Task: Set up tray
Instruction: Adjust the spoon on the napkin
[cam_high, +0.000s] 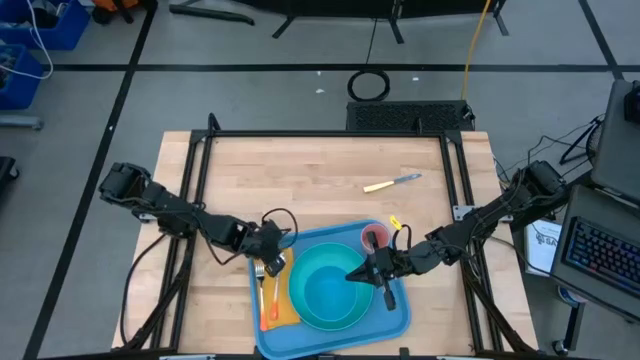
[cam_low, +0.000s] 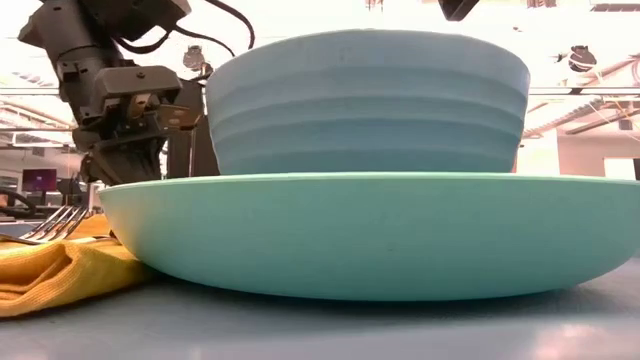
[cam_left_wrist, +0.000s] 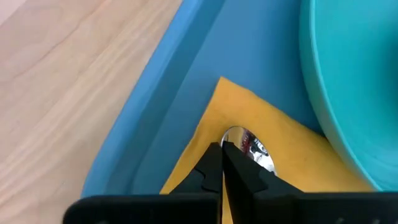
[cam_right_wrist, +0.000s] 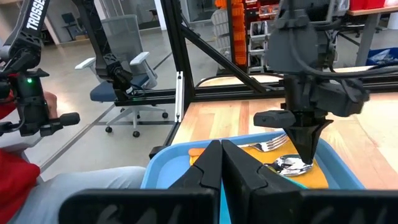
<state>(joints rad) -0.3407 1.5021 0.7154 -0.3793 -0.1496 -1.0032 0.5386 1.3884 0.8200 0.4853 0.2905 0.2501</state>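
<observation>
The blue tray (cam_high: 312, 240) lies at the table's near edge. On it a light-blue bowl (cam_low: 368, 100) stands in the teal plate (cam_low: 370, 235). A yellow napkin (cam_left_wrist: 249, 118) lies flat on the tray's left part, with a fork (cam_right_wrist: 271, 144) and a spoon (cam_left_wrist: 252, 149) on it. My left gripper (cam_left_wrist: 222, 147) is shut and points down, its tips at the spoon's bowl. My right gripper (cam_right_wrist: 221, 148) is shut, level above the plate's right side (cam_high: 358, 275), and holds nothing. My left gripper's shut fingertips (cam_right_wrist: 306, 155) come from above at the edge of the spoon's bowl (cam_left_wrist: 239, 138), which lies flat on the napkin. Whether they touch it I cannot tell; the fingers hide the spot.
A red cup (cam_high: 374, 238) stands in the tray's far right corner. A knife with a yellow handle (cam_high: 392, 183) lies on the bare wood farther back. Black frame rails (cam_high: 330, 134) border the table. A person sits beyond the table's near edge.
</observation>
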